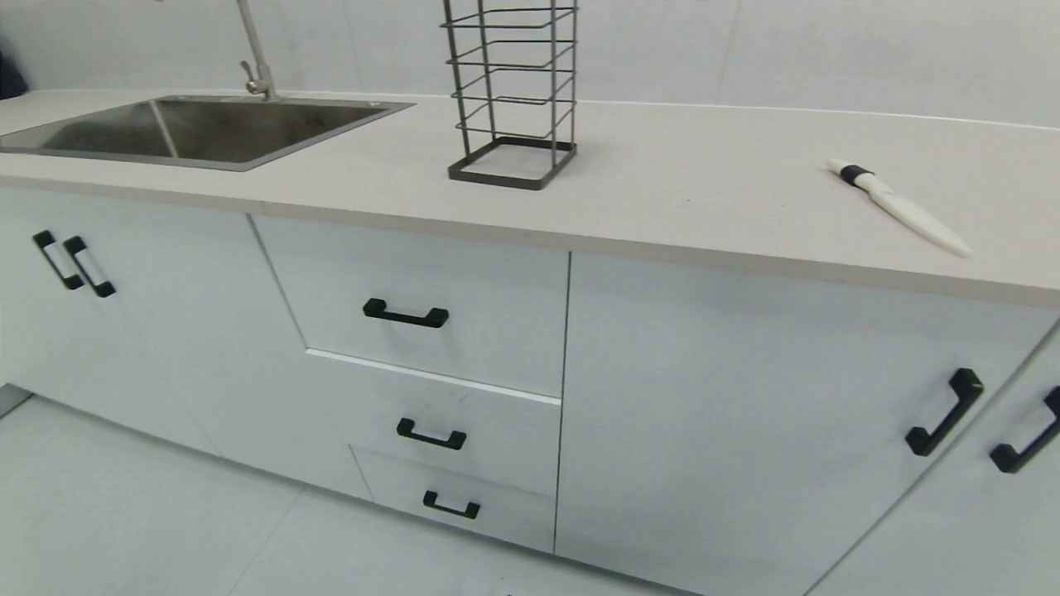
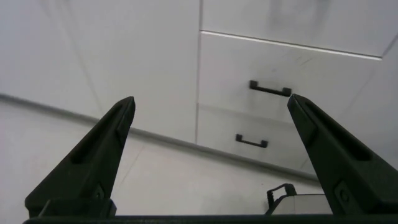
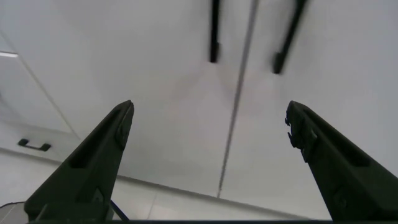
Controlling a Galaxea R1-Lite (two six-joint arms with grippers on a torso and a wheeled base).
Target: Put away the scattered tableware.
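Knife: flat on counter, right side, near its front edge; long axis far-left to near-right.
Rack: upright, well left of knife.
Right gripper: jaws wide apart, empty, low before doors; likely the nearer arm, knife above it.
Left gripper: jaws wide apart, empty, facing drawers.

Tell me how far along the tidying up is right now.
Done: nothing visibly put away. The white knife lies on the counter, off to the right of the wire rack. In hand: nothing; the left end effector and right end effector are both open and empty, down by the cabinet fronts. Left: grasp the knife and store it, so probably the whole job.
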